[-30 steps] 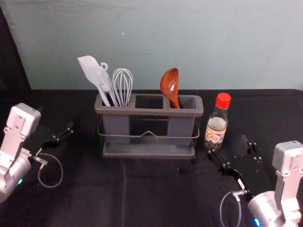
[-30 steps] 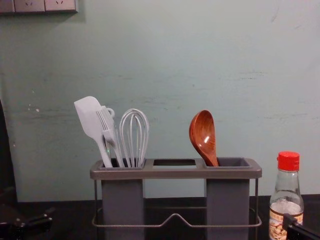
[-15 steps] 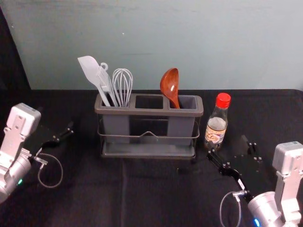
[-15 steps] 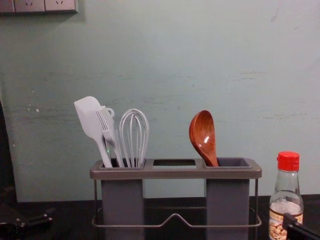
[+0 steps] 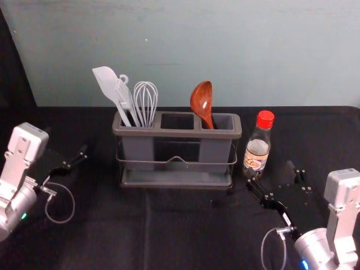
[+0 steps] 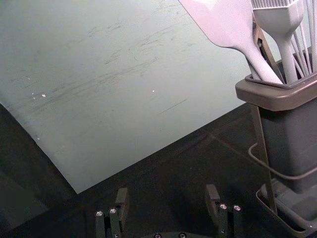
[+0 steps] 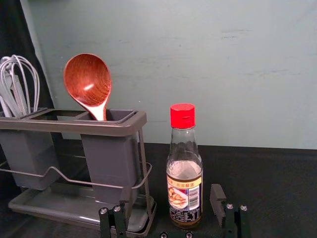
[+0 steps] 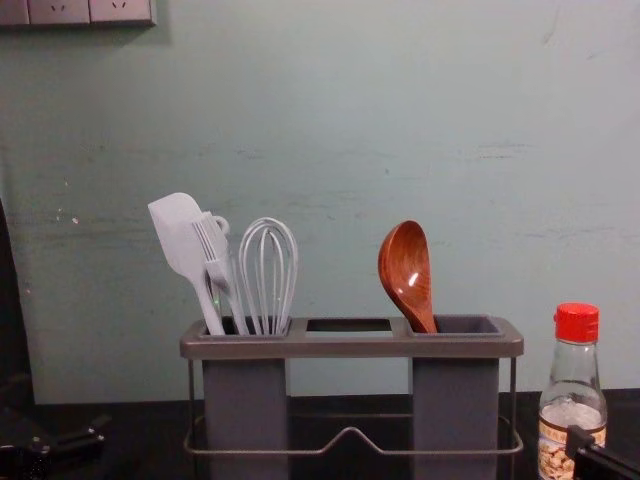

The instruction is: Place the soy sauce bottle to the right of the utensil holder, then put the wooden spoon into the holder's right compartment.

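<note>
Looks all but done, down to backing away cleanly

Find the soy sauce bottle (image 5: 257, 149) upright on the black-covered table (image 5: 180, 225), just beside the right end of the utensil holder (image 5: 169, 133) and short of the table's back edge. Find the wooden spoon (image 5: 202, 100) bowl up in the holder's right compartment (image 5: 226, 121), leaning a little toward the middle. In the left compartment, see a spatula (image 5: 106, 83), a brush (image 5: 124, 97) and a whisk (image 5: 145, 102).

Judge both placements met, so take the step in hand as the finish: clearing the right gripper (image 5: 274, 172). See it in front of the bottle, toward the table's right side, with fingers spread and pinching nothing. Cannot be sure of any contact with the glass.

Next, ease straight back toward the table's front edge, keeping the fingers wide until past the bottle. Avoid swinging sideways or closing early, for fear of tipping something so tall and narrow. Leave the left gripper (image 6: 167, 191) parked near the table's left side, with fingers also spread and holding nothing
</note>
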Available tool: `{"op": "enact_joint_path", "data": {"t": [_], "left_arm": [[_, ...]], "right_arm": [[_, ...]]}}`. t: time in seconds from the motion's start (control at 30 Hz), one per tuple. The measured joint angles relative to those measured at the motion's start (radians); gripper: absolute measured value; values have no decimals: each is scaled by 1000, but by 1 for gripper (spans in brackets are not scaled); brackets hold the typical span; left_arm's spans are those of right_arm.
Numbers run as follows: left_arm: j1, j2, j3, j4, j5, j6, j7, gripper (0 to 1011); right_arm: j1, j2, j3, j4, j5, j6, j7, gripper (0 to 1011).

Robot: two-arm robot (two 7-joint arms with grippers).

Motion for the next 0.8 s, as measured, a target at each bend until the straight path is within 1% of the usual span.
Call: {"op": "enact_joint_path", "data": {"t": [0.8], "left_arm": [[0,0,0,0,0,0,0,1011]], "right_arm": [[0,0,0,0,0,-1,-1,1002]]}}
